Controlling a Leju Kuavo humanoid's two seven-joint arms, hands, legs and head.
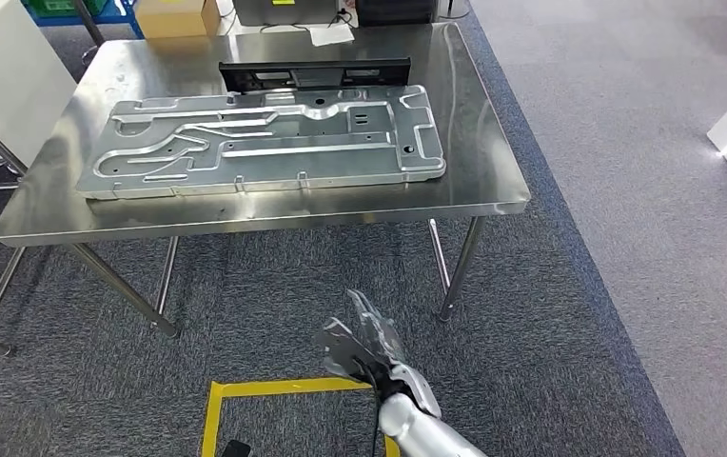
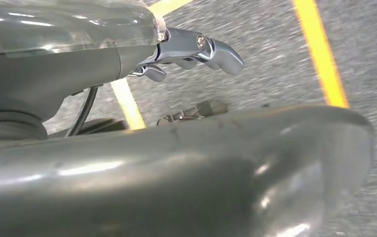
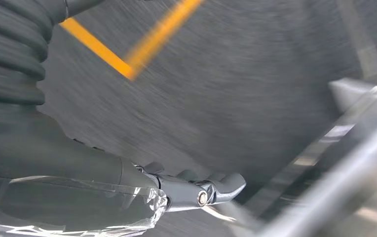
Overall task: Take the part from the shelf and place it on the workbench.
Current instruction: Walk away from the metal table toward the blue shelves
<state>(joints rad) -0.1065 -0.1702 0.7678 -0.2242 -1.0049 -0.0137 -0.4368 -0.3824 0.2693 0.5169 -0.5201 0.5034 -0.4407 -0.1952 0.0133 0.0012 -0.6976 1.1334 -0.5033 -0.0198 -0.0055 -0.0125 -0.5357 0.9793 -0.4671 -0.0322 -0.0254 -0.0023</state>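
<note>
Part (image 1: pixel 265 143) already flat on workbench (image 1: pixel 493 181), long axis left-right, ahead of right hand (image 1: pixel 364 347), which hangs empty w/ fingers apart.

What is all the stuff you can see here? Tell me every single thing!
table: one, shiny steel, on the grey carpet ahead
metal panel: one, silver, lying flat on the table
black part: one, black, on the table just behind the panel
cardboard box: one, brown, beyond the table's far edge
paper: one, white, at the table's far edge
tape: yellow lines, on the carpet in front of the table
white furniture: one, white, to the left of the table
right hand: one, grey, low in front of the table, holds nothing
left hand: one, grey, hanging over the carpet and tape, holds nothing
</note>
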